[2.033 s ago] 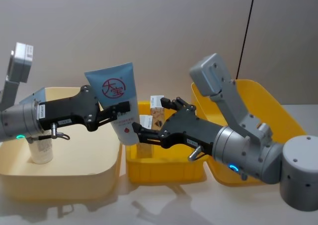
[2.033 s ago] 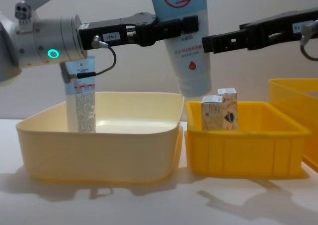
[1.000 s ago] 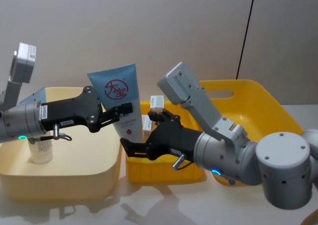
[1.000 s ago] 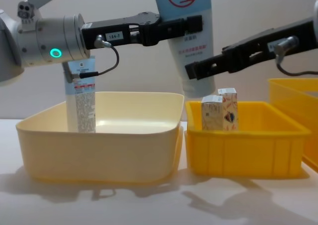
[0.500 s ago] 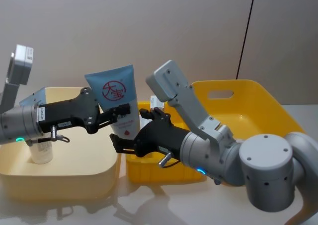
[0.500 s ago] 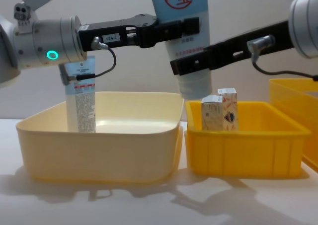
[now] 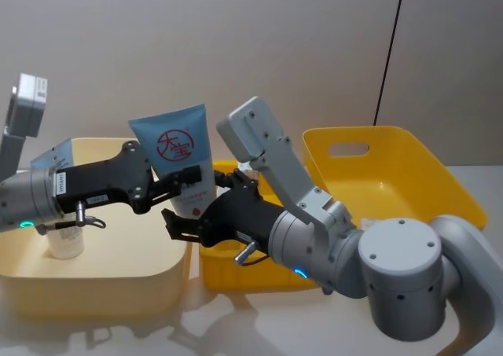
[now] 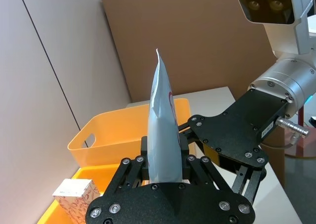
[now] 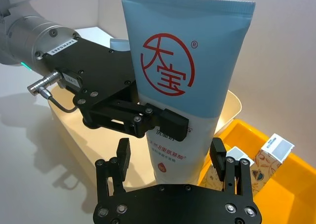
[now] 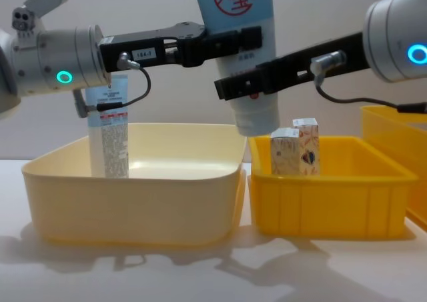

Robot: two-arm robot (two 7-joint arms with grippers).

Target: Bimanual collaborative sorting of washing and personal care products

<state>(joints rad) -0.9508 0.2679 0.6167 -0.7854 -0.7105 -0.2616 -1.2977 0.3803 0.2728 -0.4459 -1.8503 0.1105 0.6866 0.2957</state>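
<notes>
Right gripper (image 9: 170, 155) has swung leftward, jaws wide astride the tube (image 9: 182, 85) that left gripper (image 7: 189, 177) clamps upright, apparently for handover.

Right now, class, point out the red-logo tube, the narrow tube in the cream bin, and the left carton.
red-logo tube (image 9: 170, 68): right wrist view, red circle logo
narrow tube (image 10: 109, 142): chest view, printed white body
left carton (image 10: 283, 157): chest view, front face

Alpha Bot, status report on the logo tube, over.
Left gripper shut on logo tube, held high, cap down. Right gripper open, fingers either side of its lower part. Cartons nearby, clear of it.
</notes>
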